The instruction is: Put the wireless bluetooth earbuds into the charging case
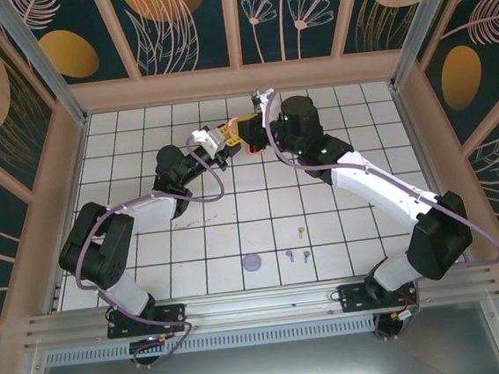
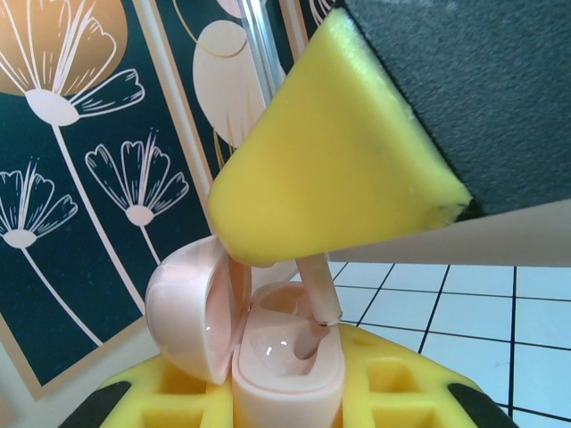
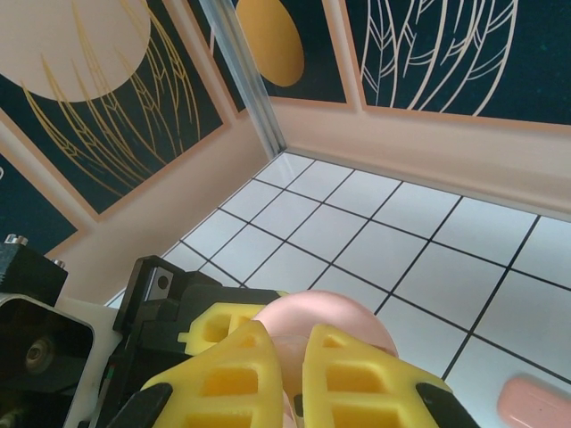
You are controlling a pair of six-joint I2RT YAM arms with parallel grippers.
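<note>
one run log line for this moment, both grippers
left gripper: shut on peach case, lid open | right gripper: shut on tan-peach earbud, stem at case slot | loose: tan bud, purple buds

No text, label, brand mark, number or sign is legible in any view. The dark teal wall panels [image 1: 181, 26] at the top of the frame, printed with peach and gold flower and leaf patterns, carry decoration only, without lettering.
</note>
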